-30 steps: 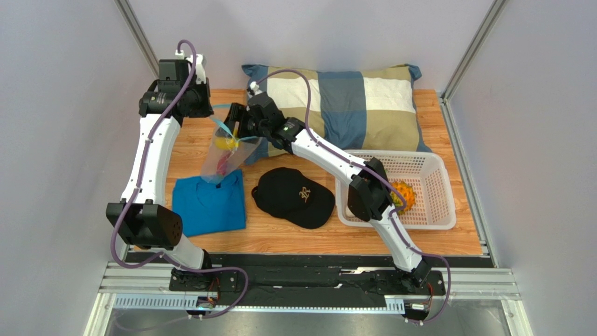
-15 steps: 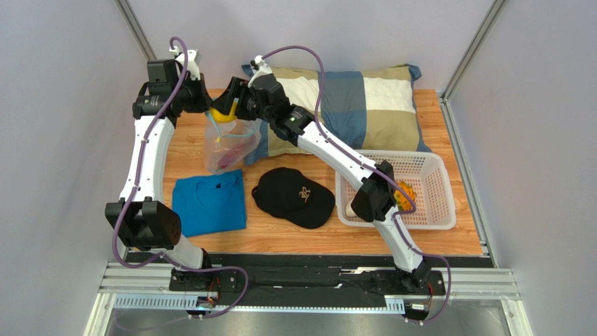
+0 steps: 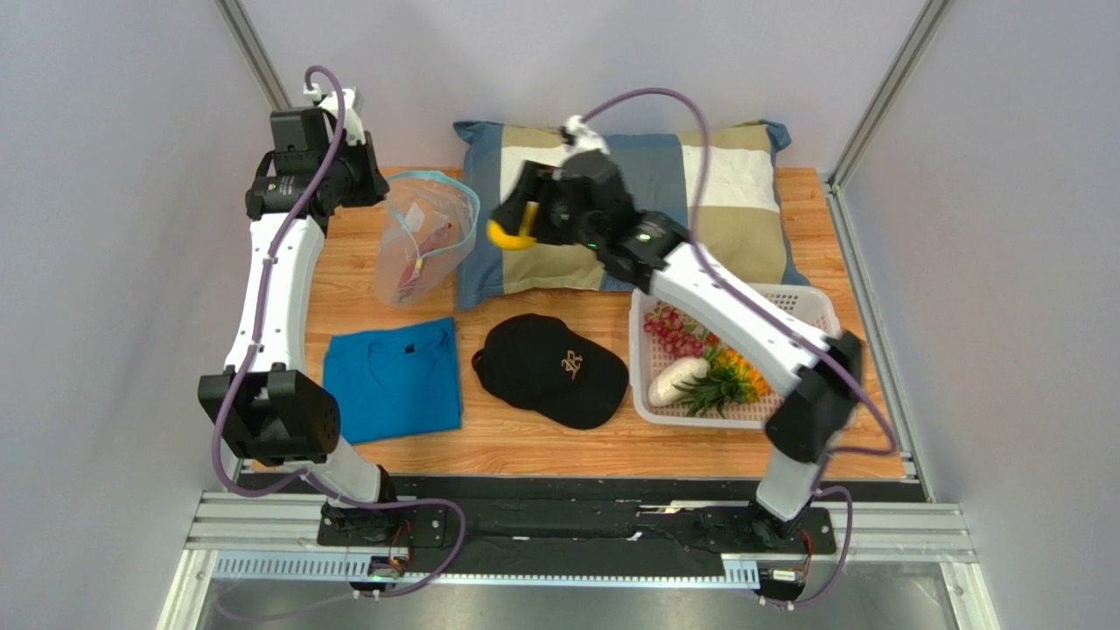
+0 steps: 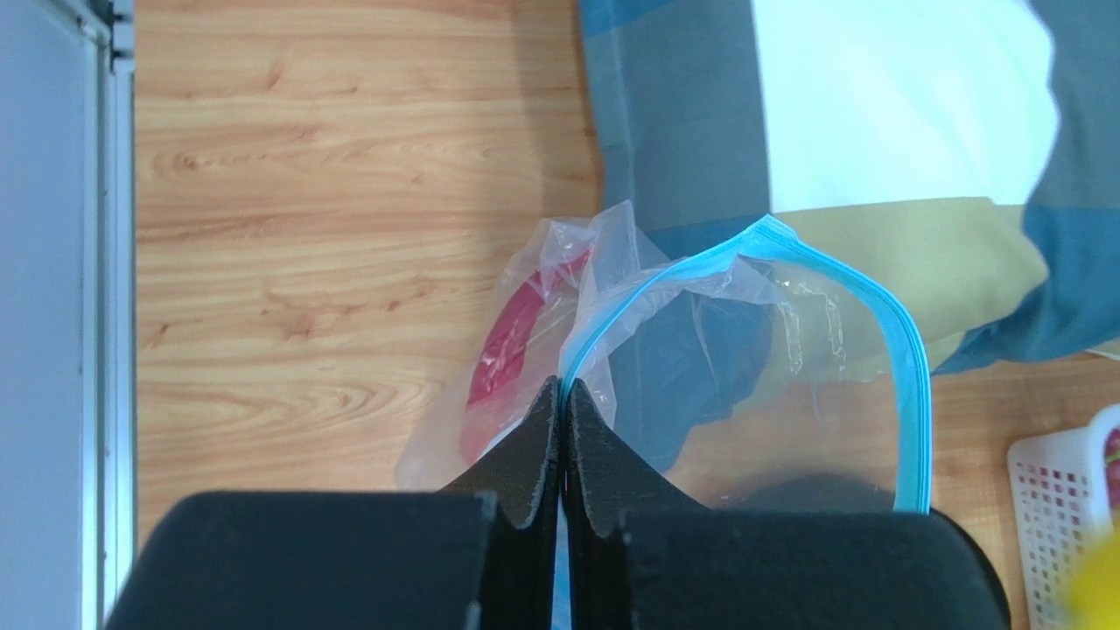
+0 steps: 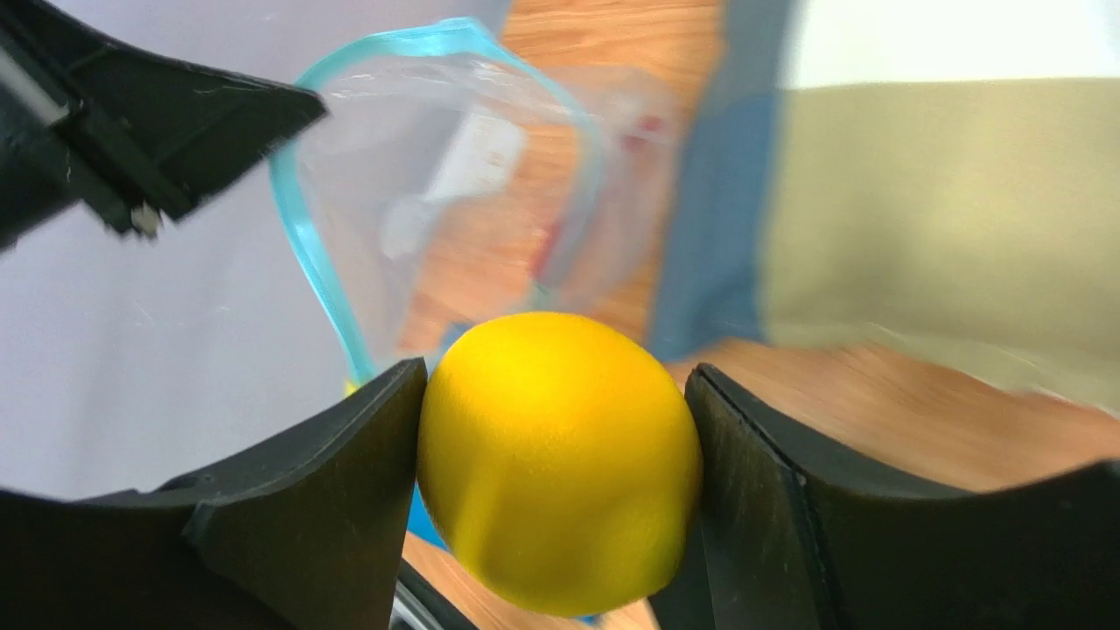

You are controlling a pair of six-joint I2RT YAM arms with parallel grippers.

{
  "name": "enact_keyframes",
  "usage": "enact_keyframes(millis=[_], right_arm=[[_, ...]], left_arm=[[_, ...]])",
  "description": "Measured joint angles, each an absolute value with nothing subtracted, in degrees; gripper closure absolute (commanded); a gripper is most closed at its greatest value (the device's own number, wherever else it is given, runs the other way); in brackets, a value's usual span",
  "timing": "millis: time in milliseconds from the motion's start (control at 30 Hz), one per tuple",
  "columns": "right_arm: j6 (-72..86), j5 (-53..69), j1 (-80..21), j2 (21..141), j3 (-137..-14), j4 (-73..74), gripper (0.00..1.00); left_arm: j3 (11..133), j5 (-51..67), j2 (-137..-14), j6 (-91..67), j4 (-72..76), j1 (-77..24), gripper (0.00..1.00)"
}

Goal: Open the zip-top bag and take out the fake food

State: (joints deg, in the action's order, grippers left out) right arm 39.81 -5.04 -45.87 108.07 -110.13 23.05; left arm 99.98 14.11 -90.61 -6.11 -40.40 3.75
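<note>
The clear zip-top bag (image 3: 423, 239) hangs with its teal-blue mouth open at the back left. My left gripper (image 3: 372, 194) is shut on the zip strip (image 4: 563, 394) and holds the bag (image 4: 736, 355) up. A red chili (image 4: 506, 344) still shows inside it. My right gripper (image 3: 513, 223) is shut on the yellow lemon (image 3: 504, 236), clear of the bag and over the pillow's left edge; the lemon (image 5: 559, 460) fills the gap between its fingers. Dark red grapes (image 3: 673, 327), the cream-white vegetable (image 3: 676, 382) and the pineapple (image 3: 731, 379) lie in the white basket (image 3: 697, 418).
A checked pillow (image 3: 717, 184) lies at the back. A black cap (image 3: 546, 368) sits mid-table and a folded blue shirt (image 3: 392, 381) lies in front of the bag. The right arm crosses above the basket.
My right gripper drew the lemon out of the bag's mouth and swung right over the pillow. The right arm no longer hides the basket's contents. The left gripper kept its hold on the bag.
</note>
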Motion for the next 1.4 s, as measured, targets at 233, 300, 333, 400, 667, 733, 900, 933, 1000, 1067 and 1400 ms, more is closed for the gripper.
enact_keyframes(millis=[233,300,333,400,667,733,900,933,1000,1067,1400], right_arm=[[34.24,-8.49,-33.71,74.41,-80.64,28.58,1.0],[33.28,-9.1,-30.15,68.58,-74.41,30.04,1.0],[32.64,-9.15,-28.29,66.39,-70.94,30.65,1.0],[31.66,-8.69,-25.54,64.2,-65.52,32.05,1.0],[29.19,-3.53,-20.53,72.25,-55.7,34.81,0.73],[28.99,-2.59,-20.56,73.21,-55.44,34.85,0.51],[28.82,-1.78,-20.58,74.0,-55.61,35.81,0.18],[28.8,-1.93,-20.58,74.06,-55.83,36.64,0.14],[28.84,-2.61,-20.71,74.06,-56.51,38.26,0.08],[28.73,-3.81,-21.3,74.02,-57.84,39.7,0.02],[26.83,-6.44,-32.97,77.82,-71.2,33.76,0.3]], left_arm=[[97.01,11.05,-91.0,-7.22,-40.75,4.19,1.0],[96.27,9.58,-91.22,-7.75,-40.95,4.21,1.0],[95.88,8.62,-91.33,-8.03,-41.04,4.19,1.0],[94.91,7.27,-91.44,-8.51,-41.04,4.16,1.0],[91.83,8.49,-92.18,-10.44,-40.93,4.19,1.0],[91.39,9.45,-92.31,-11.16,-40.93,4.19,1.0],[91.33,11.92,-92.42,-12.23,-40.86,4.16,1.0],[91.33,12.6,-92.42,-12.53,-40.84,4.16,1.0],[91.31,13.78,-92.42,-12.88,-40.82,4.16,1.0],[91.31,14.83,-92.42,-13.19,-40.73,4.16,1.0],[89.73,18.35,-92.27,-13.82,-39.97,4.16,1.0]])
